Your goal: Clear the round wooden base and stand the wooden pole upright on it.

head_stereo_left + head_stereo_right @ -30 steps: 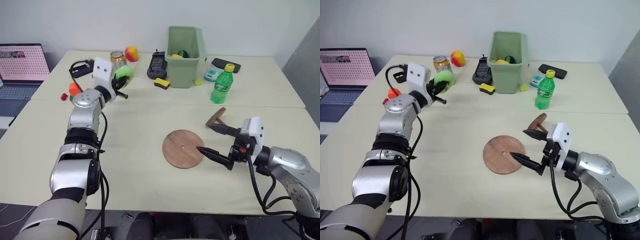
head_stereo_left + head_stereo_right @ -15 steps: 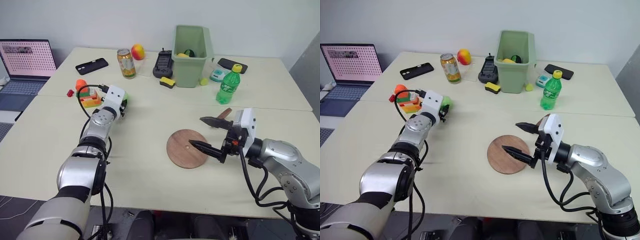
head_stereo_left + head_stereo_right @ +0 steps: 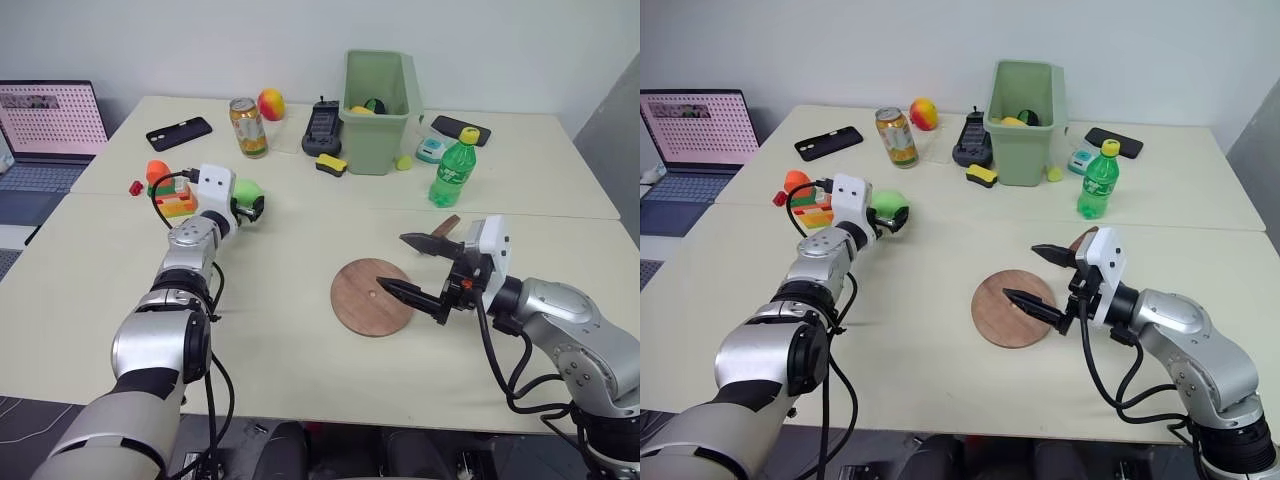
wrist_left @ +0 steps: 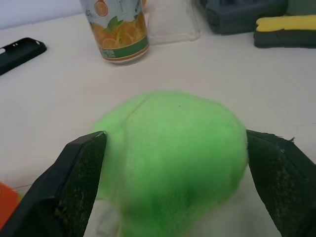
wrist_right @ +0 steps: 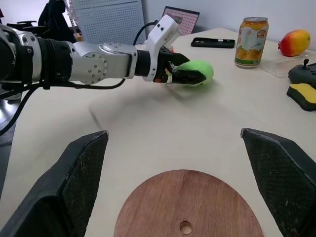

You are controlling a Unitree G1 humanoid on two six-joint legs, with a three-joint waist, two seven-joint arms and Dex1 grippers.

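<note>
Two grippers are mine here, and both have their fingers spread wide. My left gripper [image 3: 252,203] reaches out level near the far left of the table [image 3: 280,330], a fuzzy green ball [image 4: 170,153] sitting between its fingers; from the wrist camera I see pale gaps between the ball and each finger, so I would not call it gripped. That same close view brings in an orange-printed drink can [image 4: 116,27] standing upright beyond the ball, plus the edge of a black phone [image 4: 19,49], which the head cameras place further back on the table. My right wrist camera looks across the round wooden base [image 5: 187,207] toward my own left arm and the ball. From there the base is a flat reddish-brown disc with a small hole at its centre and nothing lying on it. Seen from my head, it rests on the table just in front of my right gripper [image 3: 412,268], whose lower finger reaches over its rim. Behind that gripper, the wooden pole [image 3: 445,226] peeks out; I can make out only its round brown end disc, tilted.
</note>
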